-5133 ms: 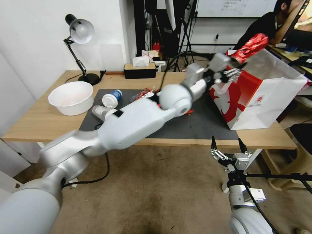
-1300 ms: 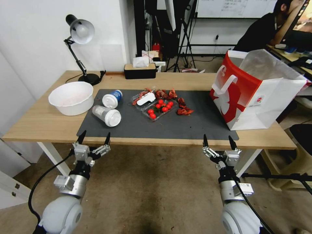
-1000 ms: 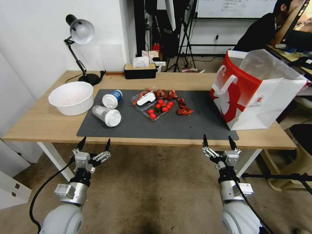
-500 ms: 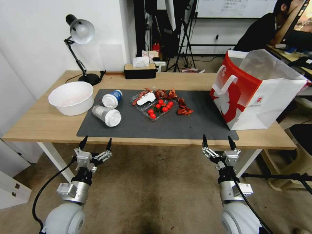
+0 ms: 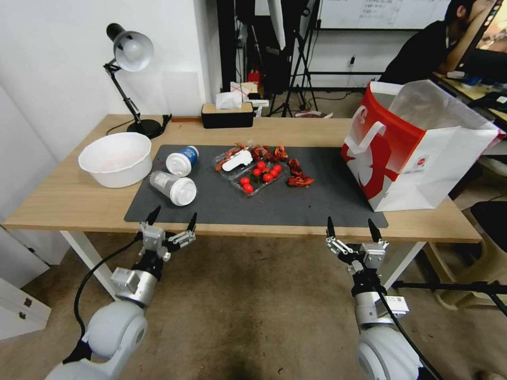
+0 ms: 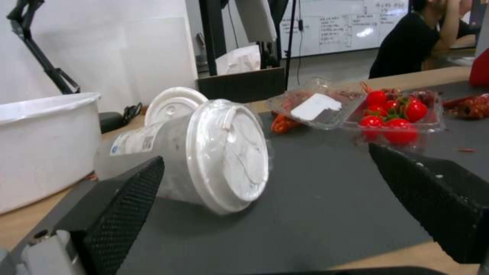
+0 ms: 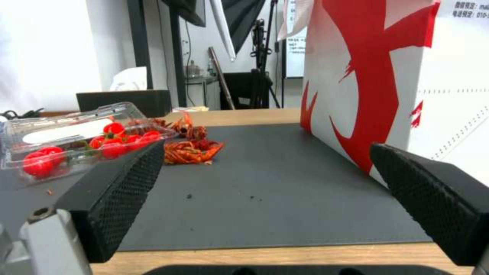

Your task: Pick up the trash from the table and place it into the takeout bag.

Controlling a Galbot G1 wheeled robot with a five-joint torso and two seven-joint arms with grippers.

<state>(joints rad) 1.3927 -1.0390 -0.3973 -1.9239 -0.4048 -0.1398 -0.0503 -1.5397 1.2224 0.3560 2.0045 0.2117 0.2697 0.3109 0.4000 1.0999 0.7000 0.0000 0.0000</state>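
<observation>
Below the near edge of the surface point(image 5: 63, 203), at about seven o'clock from the dark mat point(image 5: 296, 203), the left claw point(image 5: 172, 218) is held with its fingers spread wide and nothing between them — an aim, it may be judged, at the clear cup point(image 5: 171, 187) lying on its side just beyond. The cup's long axis is laid from ten o'clock to four o'clock, the white lid point(image 6: 229, 152) being turned toward the claw and the base toward the large white bowl point(image 5: 116, 158), so that a grip across the body would seem to be favoured. Just behind it, at one o'clock, the blue-white cup point(image 5: 181, 160) is also tipped over, its lid turned toward seven o'clock. The right claw point(image 5: 352, 231) is parked at five o'clock off the mat, fully open and empty, below the takeout bag point(image 5: 422, 158), which is stood upright at the mat's three o'clock end with its mouth open — presumably so that trash can be dropped in from above. Red scraps point(image 5: 298, 179) are scattered beside the tomato tray point(image 5: 256, 178) near the mat's middle.
</observation>
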